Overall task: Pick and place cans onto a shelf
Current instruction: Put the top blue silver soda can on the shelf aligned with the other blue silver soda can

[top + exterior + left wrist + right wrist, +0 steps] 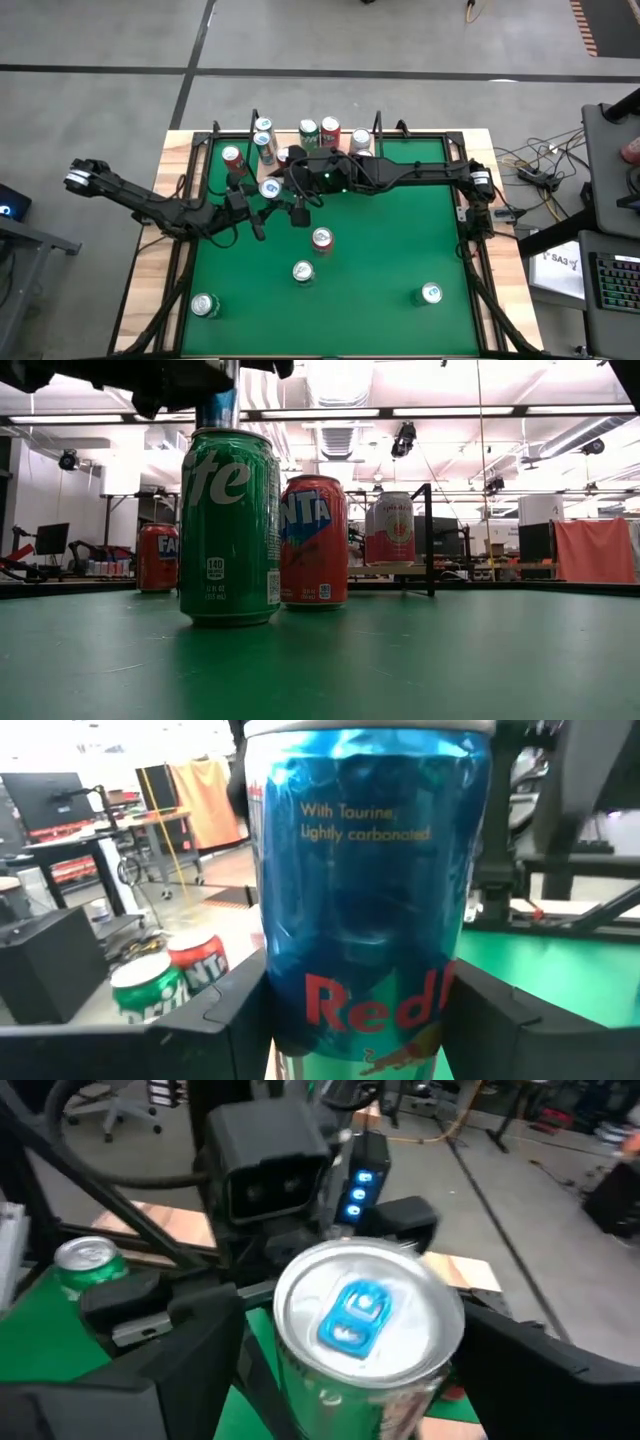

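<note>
One blue can is the piece in hand. It hangs clear of the worktop, at about ten o'clock from the middle in the high view, and the low view shows its base above the green can standing on the mat.

The left claw is clenched on its body, one finger pressed to each side of the wall. The right claw straddles the same can from the other side but stands released, with a gap between each finger and the silver top.

By its look it is a thin-walled drink can: light if empty, weightier if full, which cannot be told here. The painted wall is smooth and likely slippery, and it would dent under a hard squeeze. The middle of the body, across its full width, seems the safest place to hold, with the can kept upright.

At twelve o'clock several cans crowd the far edge, where the shelf lies with a pale can on it. Towards six o'clock four loose cans wait, among them a red one near the middle.
</note>
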`<state>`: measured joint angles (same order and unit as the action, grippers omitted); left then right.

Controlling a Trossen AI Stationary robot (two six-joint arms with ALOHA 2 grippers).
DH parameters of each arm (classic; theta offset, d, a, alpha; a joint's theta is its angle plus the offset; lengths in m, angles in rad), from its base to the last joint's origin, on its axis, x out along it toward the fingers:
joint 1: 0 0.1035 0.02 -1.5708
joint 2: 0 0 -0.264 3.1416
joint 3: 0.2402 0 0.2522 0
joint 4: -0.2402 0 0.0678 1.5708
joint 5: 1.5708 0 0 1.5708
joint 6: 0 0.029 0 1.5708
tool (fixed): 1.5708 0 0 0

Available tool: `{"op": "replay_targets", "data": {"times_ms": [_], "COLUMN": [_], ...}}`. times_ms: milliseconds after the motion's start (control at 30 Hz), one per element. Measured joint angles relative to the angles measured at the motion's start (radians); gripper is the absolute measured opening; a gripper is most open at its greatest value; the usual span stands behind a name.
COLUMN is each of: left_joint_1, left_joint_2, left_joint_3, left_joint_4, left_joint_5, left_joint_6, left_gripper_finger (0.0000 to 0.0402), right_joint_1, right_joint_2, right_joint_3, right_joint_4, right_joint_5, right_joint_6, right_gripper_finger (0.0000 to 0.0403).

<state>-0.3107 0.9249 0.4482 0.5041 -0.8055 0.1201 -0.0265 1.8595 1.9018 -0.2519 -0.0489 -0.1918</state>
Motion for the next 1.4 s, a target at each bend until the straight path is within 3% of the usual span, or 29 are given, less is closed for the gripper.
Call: {"op": "replay_targets", "data": {"times_ms": [267,700,1133,1400], "left_joint_1": [0.004,0.117,0.124,0.124], "left_joint_2": [-0.019,-0.074,-0.032,0.034], "left_joint_3": [-0.098,-0.319,-0.358,-0.358], "left_joint_4": [0.032,0.278,0.287,0.301], "left_joint_5": [-0.104,-0.103,-0.100,-0.100], "left_joint_6": [-0.034,-0.080,-0.123,-0.179], "left_gripper_finger": [0.0201,0.0201,0.0201,0.0201], "right_joint_1": [0.000,0.000,0.000,0.000], "right_joint_2": [-0.047,-0.148,-0.203,-0.259], "right_joint_3": [0.000,0.000,-0.018,-0.159], "right_joint_4": [-0.040,-0.125,-0.287,-0.223], "right_joint_5": [0.107,0.130,0.165,0.188], "right_joint_6": [-0.010,-0.010,0.025,0.051], "right_gripper_finger": [0.0327,0.0327,0.0327,0.0327]}}
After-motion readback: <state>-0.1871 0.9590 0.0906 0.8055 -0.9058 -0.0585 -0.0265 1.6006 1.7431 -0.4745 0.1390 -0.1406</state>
